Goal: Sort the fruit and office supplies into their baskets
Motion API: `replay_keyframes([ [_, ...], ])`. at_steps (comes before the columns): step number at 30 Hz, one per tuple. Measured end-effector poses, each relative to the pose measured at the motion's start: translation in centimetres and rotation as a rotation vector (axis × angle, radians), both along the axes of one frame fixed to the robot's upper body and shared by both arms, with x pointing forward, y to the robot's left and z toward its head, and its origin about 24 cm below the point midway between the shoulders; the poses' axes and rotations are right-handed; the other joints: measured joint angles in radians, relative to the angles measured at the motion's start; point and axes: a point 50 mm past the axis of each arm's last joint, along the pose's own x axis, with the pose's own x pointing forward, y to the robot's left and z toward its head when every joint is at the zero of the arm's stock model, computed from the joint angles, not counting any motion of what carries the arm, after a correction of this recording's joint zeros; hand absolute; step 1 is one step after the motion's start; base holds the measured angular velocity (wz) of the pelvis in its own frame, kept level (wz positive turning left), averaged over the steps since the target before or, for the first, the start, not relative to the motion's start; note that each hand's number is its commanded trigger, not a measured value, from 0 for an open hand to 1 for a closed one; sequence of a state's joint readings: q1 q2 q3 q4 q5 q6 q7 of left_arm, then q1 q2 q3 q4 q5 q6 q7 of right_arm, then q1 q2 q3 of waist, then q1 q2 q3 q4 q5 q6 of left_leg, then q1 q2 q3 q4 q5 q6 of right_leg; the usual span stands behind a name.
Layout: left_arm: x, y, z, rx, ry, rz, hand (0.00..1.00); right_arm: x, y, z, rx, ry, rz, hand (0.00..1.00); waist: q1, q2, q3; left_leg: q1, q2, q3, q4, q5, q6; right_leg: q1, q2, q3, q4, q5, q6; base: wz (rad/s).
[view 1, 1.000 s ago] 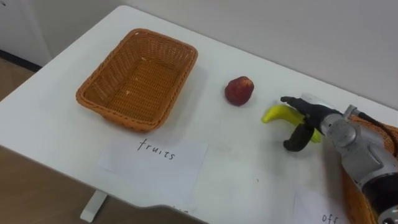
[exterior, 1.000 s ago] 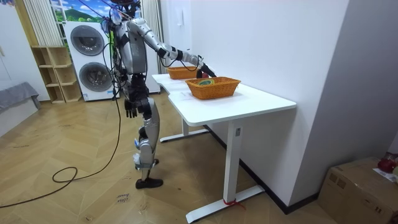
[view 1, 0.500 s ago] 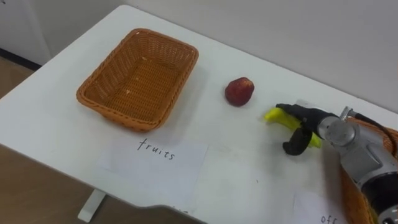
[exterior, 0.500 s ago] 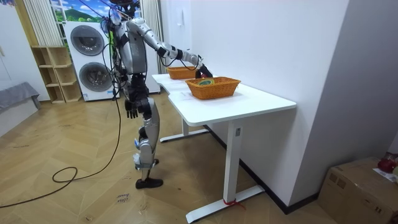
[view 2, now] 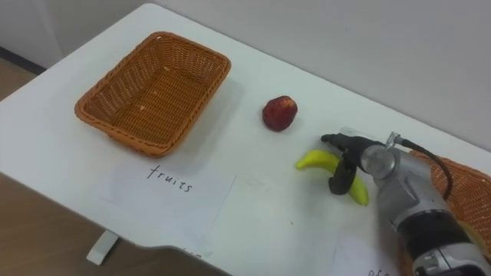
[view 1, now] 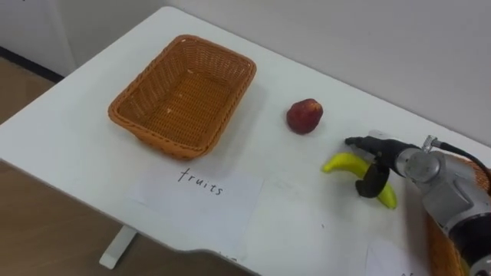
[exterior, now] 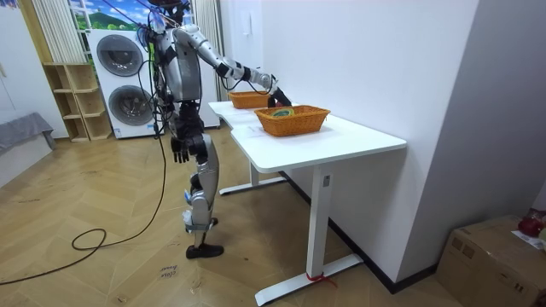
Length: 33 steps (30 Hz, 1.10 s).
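Banana [view 1: 343, 162] was lying flat on the white table [view 1: 69, 115], and the robot's right hand [view 1: 380, 152] was open over it. The dark thumb hooked down across the front and the fingers reached over the back, but I wouldn't call that a grip on the banana. Just past the fingertips, up and to the left, sat a small, roundish red apple [view 1: 304, 116], apart from both. Further left of the hand was a rectangular wicker basket [view 1: 146, 136], orange-brown, with its woven bottom showing. A sheet of paper [view 1: 201, 192] with handwriting lay in front of it.

Right behind the wrist was a second wicker basket [view 2: 469, 195]. The forearm covered a good part of it and the frame edge cut off the rest, so I couldn't tell what was in it. The thumb also hid the middle of the banana, with only the curved yellow ends sticking out. Another bit of paper [view 1: 387, 261] below the arm was cut off too. The left hand [exterior: 179, 152] hung by the robot's hip, fingers loose, as it stood at the table's long side.
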State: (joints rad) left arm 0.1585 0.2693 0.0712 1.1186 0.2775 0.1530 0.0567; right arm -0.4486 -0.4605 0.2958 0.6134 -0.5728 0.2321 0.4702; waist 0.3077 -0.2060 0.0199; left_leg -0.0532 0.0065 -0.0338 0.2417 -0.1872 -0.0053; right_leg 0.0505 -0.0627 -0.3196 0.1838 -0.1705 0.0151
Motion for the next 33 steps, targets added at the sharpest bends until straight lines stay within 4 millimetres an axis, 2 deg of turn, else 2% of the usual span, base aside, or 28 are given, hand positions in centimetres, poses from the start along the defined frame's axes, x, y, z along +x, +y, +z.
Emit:
replay_keyframes([
  [2, 0.0, 0.0, 0.0, 0.003, 0.0, 0.0, 0.0, 0.0, 0.0, 0.0, 0.0, 0.0, 0.0, 0.04, 0.0, 0.0, 0.0001, 0.0, 0.0, 0.0, 0.0, 0.0, 0.0, 0.0, 0.0, 0.0, 0.0, 0.0, 0.0, 0.0],
  [3, 0.0, 0.0, 0.0, 0.004, 0.0, 0.0, 0.0, 0.0, 0.0, 0.0, 0.0, 0.0, 0.0, 0.13, 0.0, 0.0, 0.0002, 0.0, 0.0, 0.0, 0.0, 0.0, 0.0, 0.0, 0.0, 0.0, 0.0, 0.0, 0.0, 0.0],
  [4, 0.0, 0.0, 0.0, 0.005, 0.0, -0.001, 0.0, 0.0, 0.0, 0.0, 0.0, 0.0, 0.0, 0.62, 0.0, 0.0, 0.0002, 0.001, 0.0, 0.0, 0.0, 0.0, 0.0, 0.0, 0.0, 0.0, 0.0, 0.0, 0.0, 0.0],
  [5, 0.0, 0.0, 0.0, 0.008, 0.001, -0.01, 0.0, 0.0, 0.0, 0.0, 0.0, -0.001, 0.001, 1.0, 0.0, 0.001, 0.0005, 0.001, 0.0, 0.0, -0.001, 0.0, 0.0, 0.001, 0.0, 0.0, 0.0, 0.0, 0.0, 0.0],
  [14, 0.3, 0.0, 0.0, 0.019, -0.007, -0.017, 0.0, 0.6, 0.0, 1.4, -0.034, -0.092, 0.01, 1.0, 0.002, 0.001, 0.0004, 0.007, 0.0, 0.0, -0.011, 0.0, -0.001, 0.001, 0.002, 0.0, -0.013, 0.0, 0.0, 0.0],
  [33, 0.4, 0.0, 0.1, 0.021, -0.009, -0.017, 0.0, 0.3, 0.6, 0.8, -0.009, -0.056, 0.037, 1.0, 0.002, -0.003, -0.0024, 0.013, 0.001, -0.001, -0.018, 0.001, -0.002, 0.015, 0.002, -0.013, -0.015, 0.0, 0.0, 0.0],
])
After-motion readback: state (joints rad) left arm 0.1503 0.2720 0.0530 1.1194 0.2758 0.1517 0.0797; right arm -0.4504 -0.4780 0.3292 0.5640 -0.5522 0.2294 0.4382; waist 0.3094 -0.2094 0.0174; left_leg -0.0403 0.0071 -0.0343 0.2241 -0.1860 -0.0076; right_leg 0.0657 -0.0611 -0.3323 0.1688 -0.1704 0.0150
